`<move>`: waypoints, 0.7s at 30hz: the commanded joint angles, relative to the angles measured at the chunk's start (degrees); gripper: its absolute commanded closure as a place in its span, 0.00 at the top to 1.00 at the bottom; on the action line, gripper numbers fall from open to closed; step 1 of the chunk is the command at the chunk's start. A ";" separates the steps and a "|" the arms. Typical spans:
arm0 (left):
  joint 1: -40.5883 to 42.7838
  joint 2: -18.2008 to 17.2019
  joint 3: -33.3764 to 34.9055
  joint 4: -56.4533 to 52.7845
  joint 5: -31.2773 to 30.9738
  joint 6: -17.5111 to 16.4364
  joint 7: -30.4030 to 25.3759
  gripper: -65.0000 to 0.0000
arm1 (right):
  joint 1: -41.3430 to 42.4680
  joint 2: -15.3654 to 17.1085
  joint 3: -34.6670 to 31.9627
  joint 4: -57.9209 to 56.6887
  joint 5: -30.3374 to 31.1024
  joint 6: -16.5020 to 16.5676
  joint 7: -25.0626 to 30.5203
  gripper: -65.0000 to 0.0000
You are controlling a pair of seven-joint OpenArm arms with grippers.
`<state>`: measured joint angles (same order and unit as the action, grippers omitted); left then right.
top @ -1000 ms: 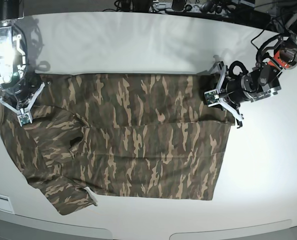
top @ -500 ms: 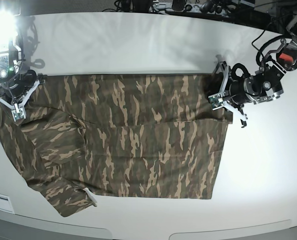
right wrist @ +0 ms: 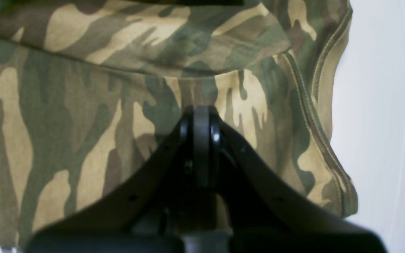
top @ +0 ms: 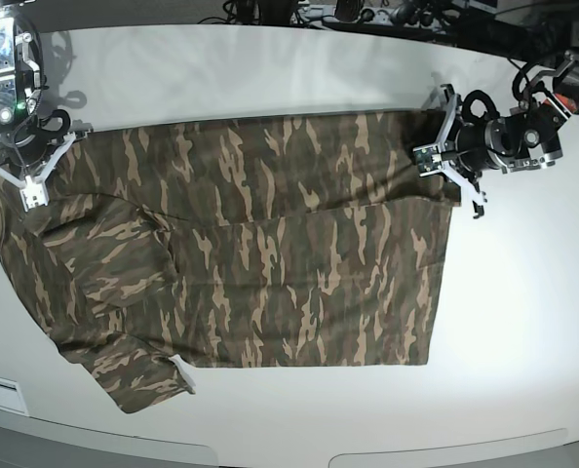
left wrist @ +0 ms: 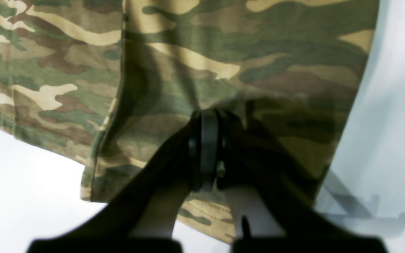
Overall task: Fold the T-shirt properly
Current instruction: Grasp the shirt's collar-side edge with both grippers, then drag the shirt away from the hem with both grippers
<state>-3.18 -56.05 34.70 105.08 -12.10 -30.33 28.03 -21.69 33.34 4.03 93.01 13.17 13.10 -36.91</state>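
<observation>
T-shirt (top: 241,253) top edge farther back (fingers (left wrist: 204,147) pinched).

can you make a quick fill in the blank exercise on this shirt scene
1. The T-shirt has a ____ pattern.
2. Both wrist views show each pincer ____ on the cloth.
3. The left pincer holds the far corner at the shirt's ____ end.
4. The shirt lies on a ____ table.

Missing words: camouflage; shut; hem; white

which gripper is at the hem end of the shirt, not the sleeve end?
The left gripper, on the base view's right, shut on the T-shirt at its straight hem corner. The right gripper holds the end with the sleeve.
</observation>
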 commanded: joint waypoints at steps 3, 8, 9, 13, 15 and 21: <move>0.63 -2.75 -0.22 -0.07 2.40 -0.24 2.38 0.00 | -6.21 -0.94 -1.29 -1.38 6.60 4.74 -13.97 0.00; 0.63 -3.28 -0.22 -0.07 2.25 0.96 1.57 0.00 | -11.02 -0.94 -1.29 2.89 7.93 3.96 -14.80 0.00; 0.63 -3.28 -0.22 -0.07 1.79 0.96 1.57 0.00 | -12.13 -0.96 -1.29 4.11 7.85 3.21 -14.80 0.00; 0.63 -3.30 -0.22 1.03 -1.64 0.74 2.32 0.00 | -16.26 -0.94 -1.29 9.05 7.85 1.86 -15.37 0.00; 0.66 -3.32 -0.22 2.32 -2.45 -0.31 3.52 0.00 | -18.21 -0.94 -1.29 11.69 7.80 1.66 -16.09 0.00; 0.66 -4.96 -0.22 6.62 -8.00 -1.05 8.98 0.00 | -22.29 -0.92 -1.18 17.31 3.61 0.31 -16.96 0.00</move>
<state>-2.22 -59.72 34.87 110.96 -19.84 -31.00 37.01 -41.52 33.04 4.64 111.87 12.58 9.39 -43.81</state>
